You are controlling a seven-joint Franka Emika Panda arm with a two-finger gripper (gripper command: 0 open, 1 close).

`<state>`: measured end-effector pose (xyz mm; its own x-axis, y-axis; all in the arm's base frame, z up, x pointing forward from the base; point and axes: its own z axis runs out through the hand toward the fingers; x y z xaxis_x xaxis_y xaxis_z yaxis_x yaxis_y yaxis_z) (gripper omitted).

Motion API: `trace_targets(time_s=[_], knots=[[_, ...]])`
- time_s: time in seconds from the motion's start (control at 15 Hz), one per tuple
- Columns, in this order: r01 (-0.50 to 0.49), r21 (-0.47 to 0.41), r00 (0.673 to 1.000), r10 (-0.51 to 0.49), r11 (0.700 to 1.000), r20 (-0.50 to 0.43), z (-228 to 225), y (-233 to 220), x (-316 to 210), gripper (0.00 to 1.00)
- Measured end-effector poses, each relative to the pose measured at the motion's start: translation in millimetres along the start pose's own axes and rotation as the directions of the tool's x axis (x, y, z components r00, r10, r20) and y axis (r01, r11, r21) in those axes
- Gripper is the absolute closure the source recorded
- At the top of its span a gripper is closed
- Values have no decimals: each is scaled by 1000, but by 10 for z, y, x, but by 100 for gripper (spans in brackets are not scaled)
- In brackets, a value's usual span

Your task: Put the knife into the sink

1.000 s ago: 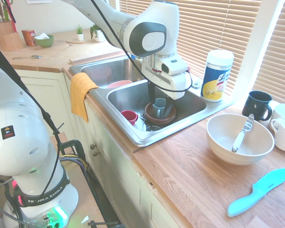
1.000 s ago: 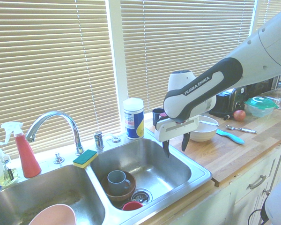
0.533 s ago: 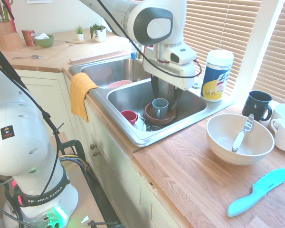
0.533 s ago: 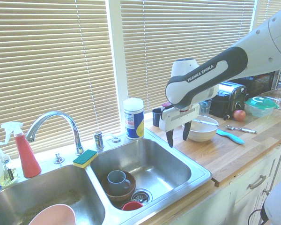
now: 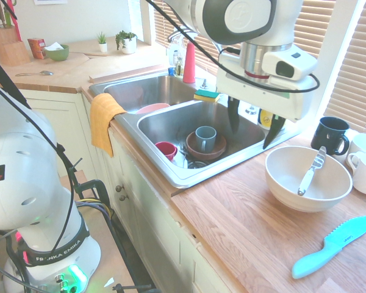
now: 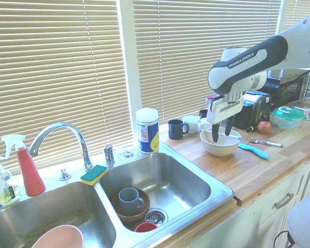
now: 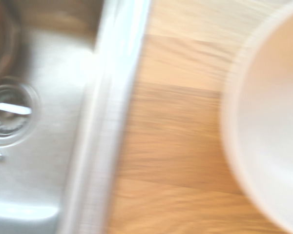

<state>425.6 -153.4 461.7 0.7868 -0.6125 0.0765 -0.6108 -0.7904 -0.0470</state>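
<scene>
The knife [image 5: 310,172], slim with a silver blade and a whitish handle, leans inside the white bowl [image 5: 280,183] on the wooden counter, to the right of the sink [image 5: 171,165]. My gripper [image 5: 251,125] hangs open and empty in the air above the sink's right edge and the near rim of the bowl. In the second exterior view the gripper [image 6: 221,130] stands in front of the bowl [image 6: 220,150], its dark fingers pointing down, and the knife cannot be made out there. The blurred wrist view shows the sink's rim [image 7: 107,122] and the bowl [image 7: 268,122].
The right basin holds a grey cup in a brown bowl [image 5: 205,139] and a red cup [image 5: 166,149]. A teal plastic knife [image 5: 332,245] lies on the counter. A dark mug [image 5: 330,134] and white mugs [image 5: 363,165] stand behind the bowl. The curved tap [image 6: 59,134] and a wipes canister [image 6: 147,130] stand behind the sink.
The gripper has risen higher from above the right basin and moved across towards the counter, ending beside the white bowl. It stayed open. The knife has not moved.
</scene>
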Motion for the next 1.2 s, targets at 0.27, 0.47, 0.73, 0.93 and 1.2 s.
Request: trace_targets(time_s=[0.27, 0.47, 0.73, 0.93, 1.2], knots=[[-41, -3, 999, 41, 999, -9, 87, 359, 335, 0], [-68, -7, 998, 68, 998, -14, 102, 606, 570, 0], [-97, 3, 995, 97, 995, -16, 230, 737, 827, 0], [-102, 7, 995, 102, 995, -14, 404, 722, 968, 0], [-93, 11, 996, 93, 996, -10, 509, 670, 1056, 0]])
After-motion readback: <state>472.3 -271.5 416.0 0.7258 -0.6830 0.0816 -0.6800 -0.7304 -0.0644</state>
